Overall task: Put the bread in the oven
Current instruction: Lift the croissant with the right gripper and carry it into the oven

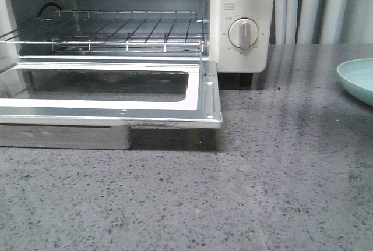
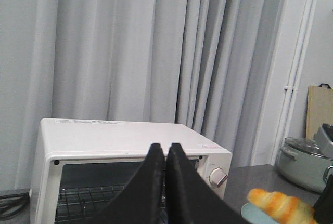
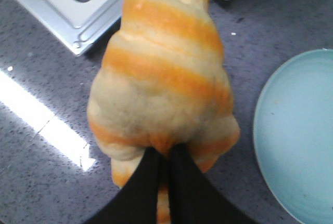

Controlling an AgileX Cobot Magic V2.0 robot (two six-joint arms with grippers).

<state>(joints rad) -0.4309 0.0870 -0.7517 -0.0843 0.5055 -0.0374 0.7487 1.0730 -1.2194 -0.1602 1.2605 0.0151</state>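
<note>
Bread (image 3: 164, 73) in R end effector (image 3: 165, 182).

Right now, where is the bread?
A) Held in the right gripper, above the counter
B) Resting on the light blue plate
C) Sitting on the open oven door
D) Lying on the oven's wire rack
A: the right wrist view shows the bread pinched in the right gripper over the counter, between the open oven door and the empty plate; the wire rack is bare.
</note>
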